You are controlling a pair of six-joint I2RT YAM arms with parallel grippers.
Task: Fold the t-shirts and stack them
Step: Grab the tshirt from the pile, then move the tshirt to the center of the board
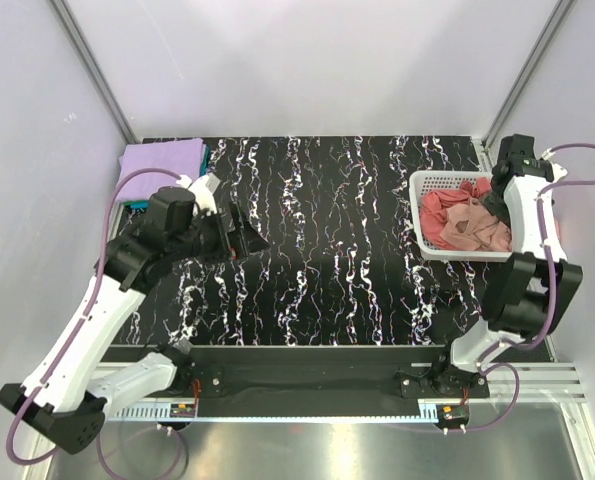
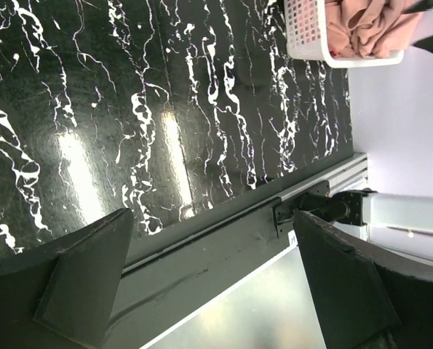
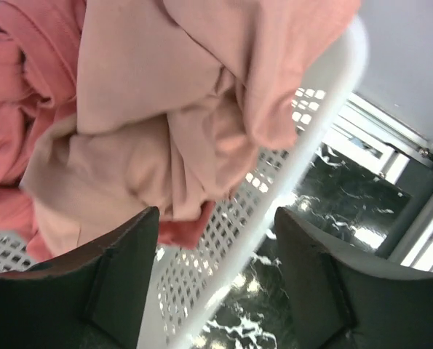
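Two pink t-shirts fill one basket; two folded t-shirts lie stacked.

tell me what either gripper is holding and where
Nothing is held. The left gripper is open over the table; the right gripper is open above the shirts in the basket.

Your counter reads black, shot through with white marble veining. At its far left corner there's the lavender t-shirt, with a sliver of teal t-shirt at its edge. Over by the right edge, the basket is white lattice, and in it you've got a pale salmon-pink t-shirt against a deeper rose-pink t-shirt. Left fingers and right fingers are both dark charcoal. Arms are white with black joints, cables purple.
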